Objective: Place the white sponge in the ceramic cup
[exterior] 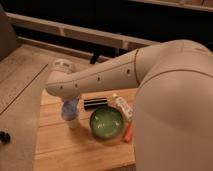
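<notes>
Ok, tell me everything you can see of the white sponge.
The sponge is a small, long white block with a tan edge, lying flat and slanted on the wooden table, between the black cylinder and the arm, just beyond the green bowl. Whether it touches them I cannot tell. Nothing holds it: the gripper hangs left of the cylinder, apart from it.

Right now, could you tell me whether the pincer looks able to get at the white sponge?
Probably yes. The pincer hangs over the left of the board; the sponge lies uncovered farther right, next to the black cylinder and the green bowl, nothing atop it.
</notes>
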Controlling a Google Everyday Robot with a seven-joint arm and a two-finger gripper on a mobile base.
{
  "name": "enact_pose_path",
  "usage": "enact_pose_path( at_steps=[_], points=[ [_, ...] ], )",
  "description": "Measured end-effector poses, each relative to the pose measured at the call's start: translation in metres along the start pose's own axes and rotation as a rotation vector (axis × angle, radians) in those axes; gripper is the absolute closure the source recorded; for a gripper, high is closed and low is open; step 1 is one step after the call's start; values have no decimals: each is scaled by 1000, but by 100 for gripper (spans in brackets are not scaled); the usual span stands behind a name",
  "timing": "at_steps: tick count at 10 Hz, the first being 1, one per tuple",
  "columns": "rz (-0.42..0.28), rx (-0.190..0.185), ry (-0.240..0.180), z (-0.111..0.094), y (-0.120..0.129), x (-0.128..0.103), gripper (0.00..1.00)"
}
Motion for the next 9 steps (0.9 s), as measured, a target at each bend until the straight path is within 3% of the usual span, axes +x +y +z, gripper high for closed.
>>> enact_pose_path(
  at_steps=[3, 9],
  points=[
    [-18, -10, 16, 23, 0, 6, 100],
    [-84, -28, -18, 33, 13, -9, 100]
  ],
)
